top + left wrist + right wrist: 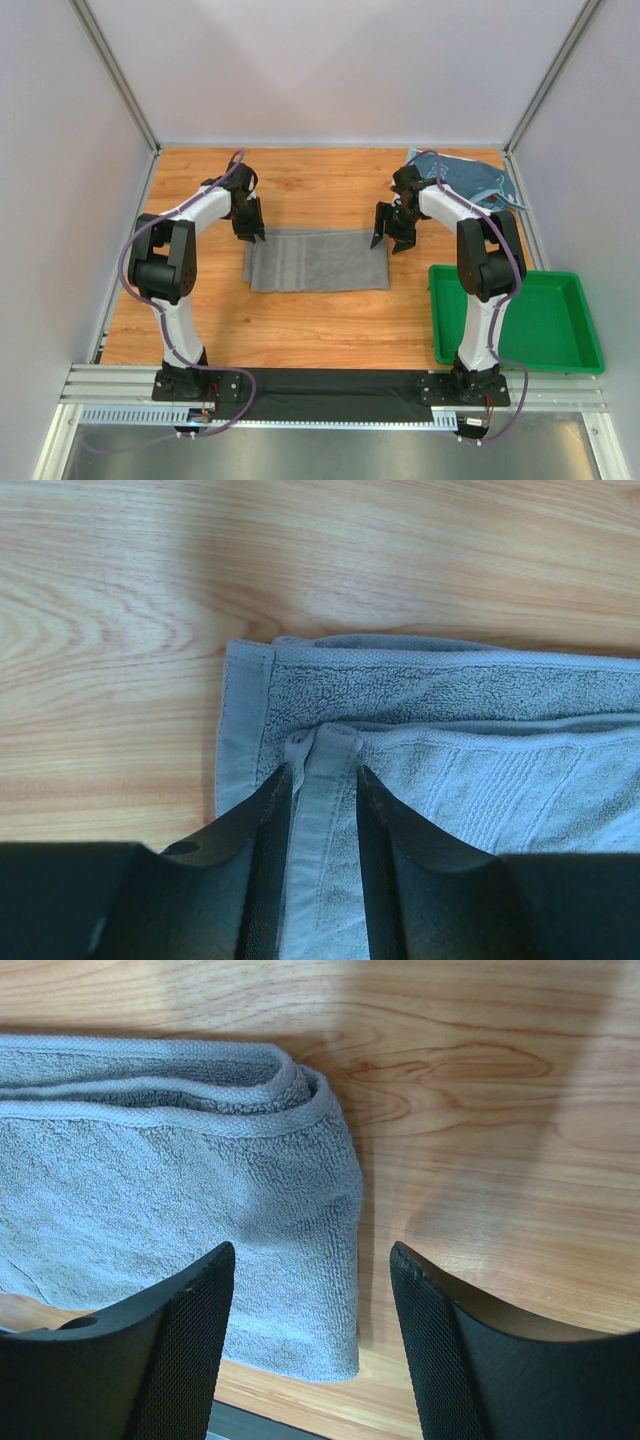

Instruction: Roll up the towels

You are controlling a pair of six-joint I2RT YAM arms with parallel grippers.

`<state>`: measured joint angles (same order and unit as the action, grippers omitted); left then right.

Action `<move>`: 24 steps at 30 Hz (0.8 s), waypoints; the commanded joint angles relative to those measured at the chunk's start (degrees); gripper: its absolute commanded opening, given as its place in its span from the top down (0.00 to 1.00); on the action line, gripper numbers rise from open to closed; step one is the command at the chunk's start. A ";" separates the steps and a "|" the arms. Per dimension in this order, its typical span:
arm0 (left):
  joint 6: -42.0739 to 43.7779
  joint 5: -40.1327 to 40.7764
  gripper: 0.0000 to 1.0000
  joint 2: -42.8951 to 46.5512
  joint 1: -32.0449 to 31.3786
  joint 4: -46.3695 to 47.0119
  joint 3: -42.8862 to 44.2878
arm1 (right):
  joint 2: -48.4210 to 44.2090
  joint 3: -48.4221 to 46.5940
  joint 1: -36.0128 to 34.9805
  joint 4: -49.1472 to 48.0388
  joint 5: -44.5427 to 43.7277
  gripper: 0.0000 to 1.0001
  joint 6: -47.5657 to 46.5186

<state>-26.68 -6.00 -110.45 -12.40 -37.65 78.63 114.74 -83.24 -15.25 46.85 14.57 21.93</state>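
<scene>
Grey towel (315, 262) lies folded in a long strip in the middle of the surface (300, 330), I think so that it can be rolled from one end. My left jaws straddle its hem (322, 810) closely; whether they pinch it I cannot tell. My right jaws stand wide apart over the other end, holding nothing.
</scene>
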 commanded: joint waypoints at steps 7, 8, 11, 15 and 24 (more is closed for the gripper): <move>0.92 1.59 0.61 -0.55 -0.95 1.09 -1.73 | -1.27 0.27 -0.22 -1.06 -0.33 0.35 -0.93; 1.01 2.04 0.64 -0.90 -1.04 0.91 -1.55 | -1.18 0.27 -0.22 -1.06 -0.16 0.35 -0.75; 0.93 2.83 0.78 -1.17 -1.13 0.56 -1.46 | -1.09 0.27 -0.14 -1.15 -0.24 0.35 -0.84; 0.75 3.62 0.91 -0.38 -1.39 0.65 -1.38 | -1.10 0.27 -0.22 -1.06 -0.42 0.35 -0.93; 1.01 4.51 1.00 4.10 -2.80 -2.69 1.35 | -1.53 0.01 -0.22 -0.71 -0.59 0.35 -0.84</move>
<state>-26.46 -2.33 -110.69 -14.17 -37.93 77.73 114.74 -83.24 -15.25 46.68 14.57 21.93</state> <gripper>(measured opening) 0.008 0.647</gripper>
